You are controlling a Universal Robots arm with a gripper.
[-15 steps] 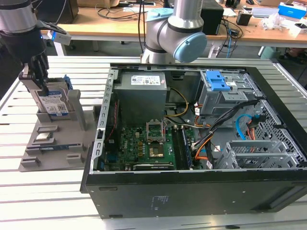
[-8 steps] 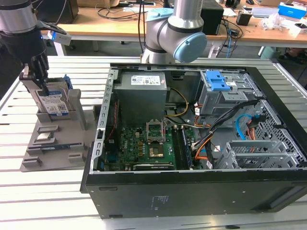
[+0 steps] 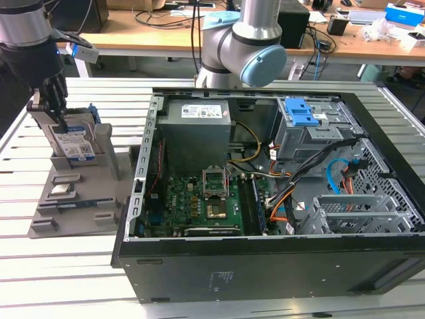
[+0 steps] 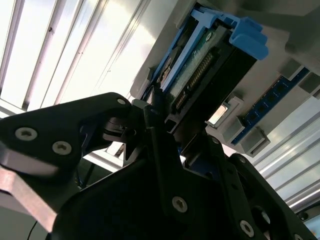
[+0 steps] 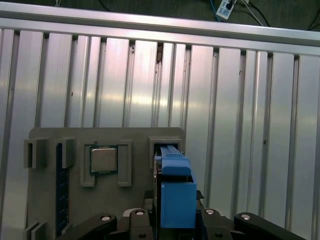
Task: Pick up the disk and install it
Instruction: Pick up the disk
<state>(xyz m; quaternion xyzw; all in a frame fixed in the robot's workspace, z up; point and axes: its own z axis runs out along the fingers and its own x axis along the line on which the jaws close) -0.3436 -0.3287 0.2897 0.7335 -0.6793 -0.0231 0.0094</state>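
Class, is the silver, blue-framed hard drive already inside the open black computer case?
No, the hard drive stands in the grey holder outside the computer case.

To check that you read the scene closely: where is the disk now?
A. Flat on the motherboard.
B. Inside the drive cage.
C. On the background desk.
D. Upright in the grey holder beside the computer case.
D: the disk stands on edge in the grey holder, outside the open computer case, with the gripper at its top.
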